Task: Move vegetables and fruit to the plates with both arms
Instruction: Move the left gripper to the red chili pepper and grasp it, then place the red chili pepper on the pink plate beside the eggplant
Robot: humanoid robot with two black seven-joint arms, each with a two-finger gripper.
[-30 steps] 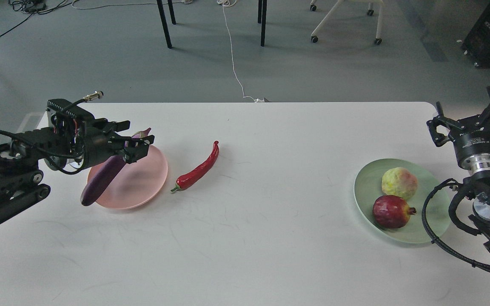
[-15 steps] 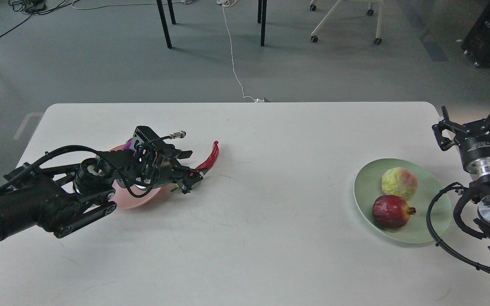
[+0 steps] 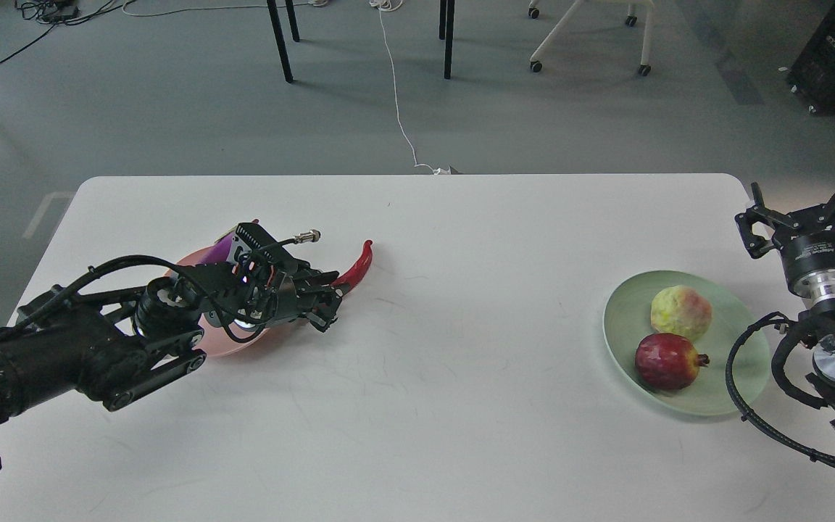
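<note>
Eggplant (image 3: pixel 218 251) lies on the pink plate (image 3: pixel 225 346) at about nine o'clock on the white table (image 3: pixel 417 406); only its purple upper end shows above the left arm, which covers the rest. That arm enters from the lower-left edge and stretches low across the plate toward three o'clock, cables looping over its wrist. The left gripper (image 3: pixel 327 299) sits at the plate's right rim, right at the stem end of the red chili pepper (image 3: pixel 354 267), whose curved tip points toward one o'clock. The dark fingers bunch around that end and seem to close on it, but I cannot tell whether they pinch it or merely bracket it.

At about three o'clock on the table, the green plate (image 3: pixel 624 319) holds both fruits: the yellow-green bumpy fruit (image 3: pixel 680 311) on its far side and the pomegranate (image 3: pixel 666 360) just in front, nearly touching it, crown facing right. Beside the plate's right edge the right arm stands upright, a black cable curving over the rim. The right gripper (image 3: pixel 809 209) points away toward twelve o'clock, claws spread wide and holding nothing.
</note>
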